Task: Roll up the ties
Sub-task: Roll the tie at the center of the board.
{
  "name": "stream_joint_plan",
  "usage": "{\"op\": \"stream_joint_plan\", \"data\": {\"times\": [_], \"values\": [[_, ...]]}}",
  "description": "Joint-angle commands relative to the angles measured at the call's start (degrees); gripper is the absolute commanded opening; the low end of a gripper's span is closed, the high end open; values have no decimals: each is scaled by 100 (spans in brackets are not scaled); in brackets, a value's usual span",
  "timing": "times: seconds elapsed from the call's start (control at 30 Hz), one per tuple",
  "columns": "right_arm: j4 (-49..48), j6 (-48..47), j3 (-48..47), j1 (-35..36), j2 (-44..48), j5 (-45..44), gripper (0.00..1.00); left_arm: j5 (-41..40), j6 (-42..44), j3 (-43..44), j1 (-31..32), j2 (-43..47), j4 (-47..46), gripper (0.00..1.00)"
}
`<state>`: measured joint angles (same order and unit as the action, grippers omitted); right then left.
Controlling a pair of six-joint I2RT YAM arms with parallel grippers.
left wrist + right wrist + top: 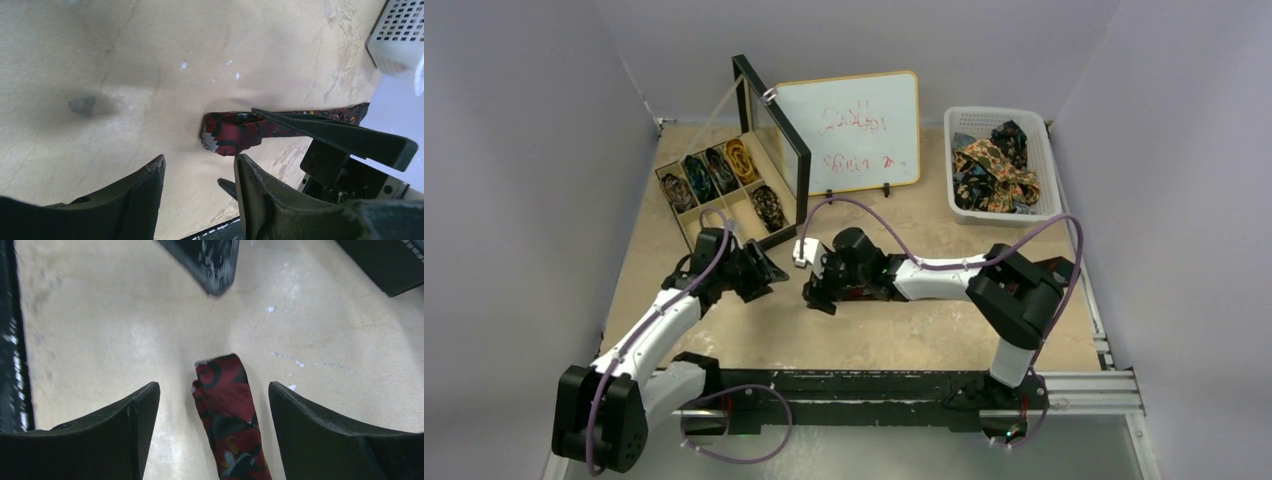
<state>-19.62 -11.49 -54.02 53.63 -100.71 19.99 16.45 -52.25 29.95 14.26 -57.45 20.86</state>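
Between the wide-open right fingers (320, 425) the maroon tie (225, 410) is seen lying ungripped; its folded end, ahead of the half-open, empty left fingers (135, 200), should be pinched squarely.

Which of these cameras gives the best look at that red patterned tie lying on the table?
The right wrist view: the red tie lies unobstructed between the right tool's open fingers, pattern clear. The left wrist view shows its end, partly covered by that tool. From above, the arms hide it.
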Motion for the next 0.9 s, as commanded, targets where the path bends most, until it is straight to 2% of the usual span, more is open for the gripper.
{"op": "stream_joint_plan", "data": {"times": [0.0,0.13,0.23,0.33,0.53,0.67,0.8,0.87], "values": [[423,-1062,-165,-40,7,-93,82,651,293,-197,-470,75,-155,51],[800,-1235,-331,-45,-92,17,79,874,370,-262,-599,-62,-308,50],[781,-1420,-282,-38,-177,-418,77,957,431,-262,-615,-154,-356,50],[1065,-1631,-544,-41,-434,-785,68,1031,455,-283,-618,-157,-398,49],[1502,-1903,-995,-32,-731,-522,50,1090,540,-338,-626,-169,-400,49],[1530,-1956,-1029,-34,-730,-188,33,1132,540,-400,-626,-169,-463,48],[1475,-1934,-1104,-29,-751,90,27,1141,566,-391,-627,-248,-484,48],[1574,-1957,-1204,-17,-801,283,27,1150,560,-394,-628,-250,-481,47]]}}
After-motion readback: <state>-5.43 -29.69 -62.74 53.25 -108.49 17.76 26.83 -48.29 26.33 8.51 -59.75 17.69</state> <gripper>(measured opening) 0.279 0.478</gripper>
